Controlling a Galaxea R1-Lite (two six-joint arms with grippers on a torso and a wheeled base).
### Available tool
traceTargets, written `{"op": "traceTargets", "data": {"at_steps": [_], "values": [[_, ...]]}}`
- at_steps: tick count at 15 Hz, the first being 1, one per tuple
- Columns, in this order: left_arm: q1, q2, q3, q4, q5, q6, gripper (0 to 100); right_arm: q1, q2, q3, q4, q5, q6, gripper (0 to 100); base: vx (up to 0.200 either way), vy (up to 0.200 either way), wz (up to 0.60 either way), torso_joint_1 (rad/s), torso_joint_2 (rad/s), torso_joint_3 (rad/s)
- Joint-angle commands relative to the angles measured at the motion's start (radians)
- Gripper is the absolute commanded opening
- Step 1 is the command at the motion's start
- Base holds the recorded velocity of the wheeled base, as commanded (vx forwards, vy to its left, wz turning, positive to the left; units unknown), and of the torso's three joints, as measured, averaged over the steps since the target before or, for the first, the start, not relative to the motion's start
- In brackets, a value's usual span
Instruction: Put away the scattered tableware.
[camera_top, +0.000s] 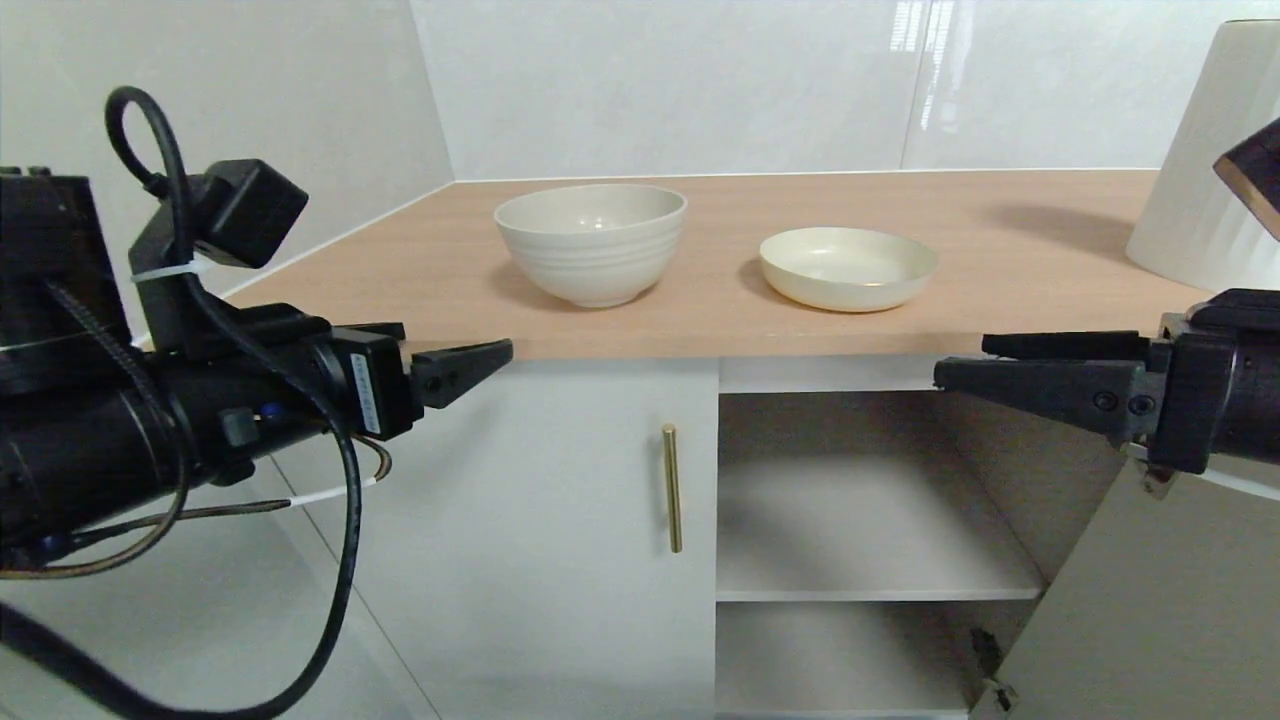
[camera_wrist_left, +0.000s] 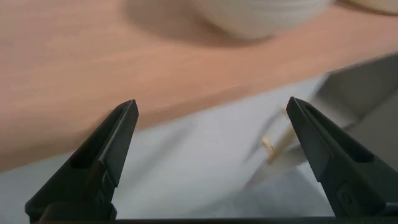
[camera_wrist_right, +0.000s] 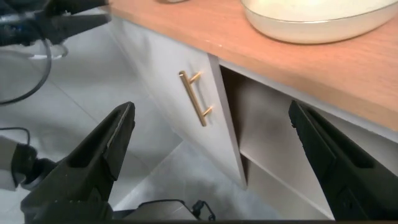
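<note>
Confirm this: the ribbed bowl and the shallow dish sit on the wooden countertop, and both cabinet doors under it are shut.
Only the left cabinet door is shut; the right door stands open, baring a shelf, as the head view shows. The ribbed bowl and shallow dish do sit on the wooden countertop.

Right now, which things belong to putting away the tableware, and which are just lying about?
Job in hand:
bowl and dish, both on the counter
shelf in the open cabinet below, likely where they go
left tool and right tool, both open

Just there:
white vessel at the counter's right end
closed door with its brass handle
</note>
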Motion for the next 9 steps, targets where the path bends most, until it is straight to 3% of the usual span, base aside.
{"op": "traceTargets", "data": {"at_steps": [1,4,9], "values": [[-0.019,-0.060,0.000,0.007,-0.002,-0.001,100,0.001,-0.008,0.001,0.001,0.000,0.000,100,0.000,0.000,0.00,0.000,0.00,0.000],[-0.045,-0.112,-0.020,0.076,-0.002,-0.001,100,0.001,-0.022,0.001,-0.001,0.000,0.000,100,0.000,0.000,0.00,0.000,0.00,0.000],[-0.045,-0.135,-0.028,0.079,-0.002,-0.001,100,0.003,-0.031,0.009,0.001,0.000,-0.006,100,0.000,0.000,0.00,0.000,0.00,0.000]]}}
